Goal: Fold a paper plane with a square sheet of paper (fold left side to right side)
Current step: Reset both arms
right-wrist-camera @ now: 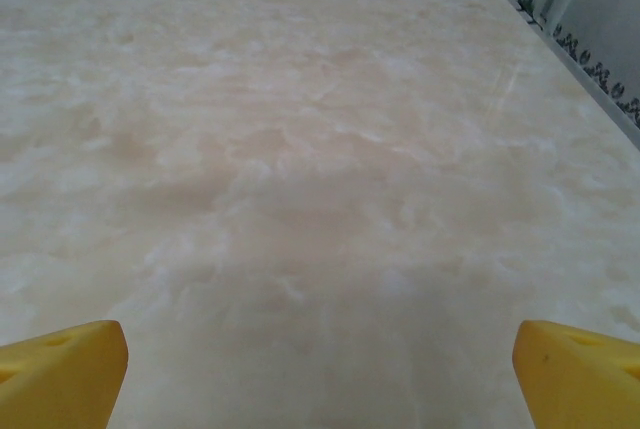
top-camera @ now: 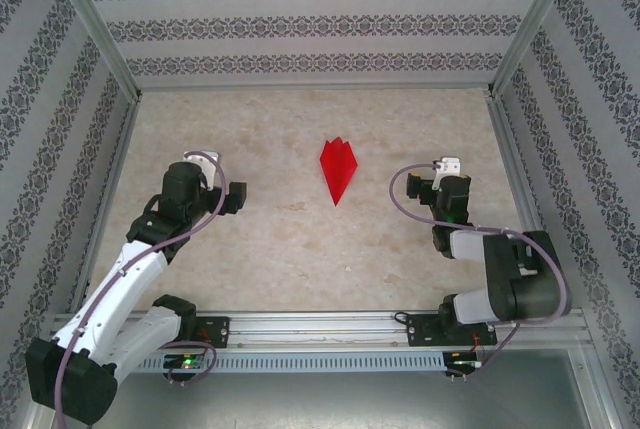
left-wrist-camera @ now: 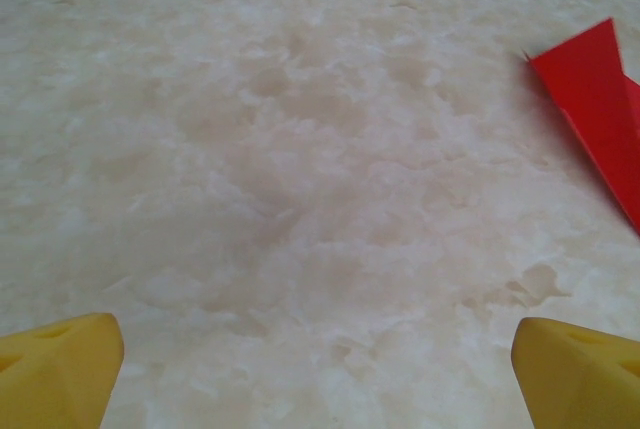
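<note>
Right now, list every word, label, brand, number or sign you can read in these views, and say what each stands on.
No text can be read in any view.
paper plane: plain red, no marks.
walls: bands of ornament, not lettering.
arm bases: any print there is too small to tell.

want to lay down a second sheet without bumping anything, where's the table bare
The widest bare table is the far strip, between the back wall and the paper plane. Also free: the near middle, from the plane's tip to the base rail. Tighter: the gaps between the plane and the left claw and the right claw, both open.
</note>
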Controlling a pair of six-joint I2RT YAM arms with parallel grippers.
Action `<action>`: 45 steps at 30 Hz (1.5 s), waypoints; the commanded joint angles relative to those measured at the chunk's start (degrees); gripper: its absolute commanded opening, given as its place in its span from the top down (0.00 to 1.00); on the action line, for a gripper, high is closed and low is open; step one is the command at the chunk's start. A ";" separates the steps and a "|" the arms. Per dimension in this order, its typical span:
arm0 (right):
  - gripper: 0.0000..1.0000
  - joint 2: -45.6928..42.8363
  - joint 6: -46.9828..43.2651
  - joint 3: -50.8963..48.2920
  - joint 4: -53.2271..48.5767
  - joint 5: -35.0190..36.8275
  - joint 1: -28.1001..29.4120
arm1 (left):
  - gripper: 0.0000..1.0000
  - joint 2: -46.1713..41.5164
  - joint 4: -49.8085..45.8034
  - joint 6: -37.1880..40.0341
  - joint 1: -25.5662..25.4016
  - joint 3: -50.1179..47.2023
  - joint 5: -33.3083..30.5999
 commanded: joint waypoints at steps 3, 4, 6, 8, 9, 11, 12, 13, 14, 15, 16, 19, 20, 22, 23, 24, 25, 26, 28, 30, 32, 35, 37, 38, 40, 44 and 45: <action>0.02 5.57 -0.54 0.83 11.41 -6.14 -1.66 | 0.00 -0.88 5.92 -2.97 1.14 0.52 -12.27; 0.02 4.72 -0.33 1.07 8.94 -6.55 -2.03 | 0.00 -0.42 8.53 -2.01 1.16 -0.40 -14.15; 0.02 5.07 1.32 1.09 8.24 -6.70 -3.01 | 0.00 1.23 14.44 -0.56 1.23 -2.95 -17.96; 0.02 5.41 1.50 1.10 8.77 -6.74 -3.16 | 0.00 4.17 21.65 0.67 1.28 -6.03 -21.98; 0.02 5.34 1.50 1.12 8.55 -6.71 -3.16 | 0.00 5.68 25.26 1.18 1.32 -7.61 -23.00; 0.02 5.32 1.41 1.10 8.50 -6.70 -3.16 | 0.00 9.79 35.42 3.78 1.40 -11.72 -23.68; 0.02 5.32 1.43 1.07 8.50 -6.74 -3.16 | 0.00 12.15 40.77 5.14 1.57 -13.42 -23.37; 0.02 5.36 1.41 1.07 8.50 -6.76 -3.16 | 0.00 14.37 44.80 6.52 1.84 -14.62 -22.85; 0.02 5.33 1.34 1.07 8.50 -6.72 -3.12 | 0.00 17.06 48.54 7.76 2.05 -15.56 -22.51; 0.02 5.31 1.32 1.07 8.50 -6.70 -3.11 | 0.00 19.66 51.74 8.73 2.53 -16.05 -21.96; 0.02 5.31 1.32 1.07 8.50 -6.77 -3.08 | 0.00 22.07 54.31 9.67 3.10 -16.54 -20.80; 0.02 5.29 1.32 1.08 8.56 -6.69 -3.07 | 0.00 28.43 64.71 11.07 4.47 -18.57 -16.79; 0.02 5.24 1.32 1.07 8.52 -6.71 -3.07 | 0.00 30.38 68.63 11.43 4.87 -19.36 -15.19; 0.02 5.26 1.32 1.07 8.52 -6.73 -3.07 | 0.01 33.23 72.17 12.17 5.21 -19.81 -13.82; 0.02 5.32 1.32 1.07 8.50 -6.61 -3.07 | 0.00 34.25 72.27 11.86 5.63 -19.85 -12.32; 0.02 5.32 1.32 1.08 8.50 -6.69 -3.07 | 0.01 35.77 74.56 12.13 6.22 -20.26 -10.52; 0.02 5.32 1.32 1.10 8.50 -6.69 -3.07 | 0.01 36.46 76.21 12.09 6.39 -20.68 -10.91; 0.02 5.32 1.28 1.07 8.50 -6.61 -3.08 | 0.01 35.60 74.21 10.69 7.05 -20.69 -10.06; 0.02 5.32 1.28 1.08 8.50 -6.59 -3.01 | 0.01 35.76 76.15 9.86 8.71 -21.61 -6.68; 0.02 5.32 1.23 1.09 8.41 -6.51 -2.99 | 0.01 36.79 78.43 8.33 10.16 -22.51 -5.18; 0.02 5.39 1.23 1.07 8.41 -6.40 -2.99 | 0.01 39.73 82.60 7.57 11.39 -23.46 -2.74; 0.02 5.33 1.19 1.08 8.41 -6.31 -2.90 | 0.01 39.33 79.90 7.22 11.98 -22.77 -1.59; 0.02 5.24 1.14 1.07 8.50 -6.32 -2.88 | 0.01 40.90 79.98 7.47 12.26 -21.12 -1.27; 0.02 5.24 1.13 1.09 8.45 -6.34 -2.83 | 0.01 40.86 77.23 6.72 12.80 -19.98 -1.01; 0.02 5.26 1.01 2.32 8.34 -6.03 -2.72 | 0.01 39.97 73.26 4.69 14.79 -18.68 1.04; 0.02 5.24 0.37 2.82 8.15 -4.82 -2.08 | 0.01 40.54 75.15 4.99 14.85 -19.05 1.22; 0.02 5.32 0.18 2.91 8.06 -4.62 -1.86 | 0.01 40.60 75.17 5.01 14.85 -19.06 1.16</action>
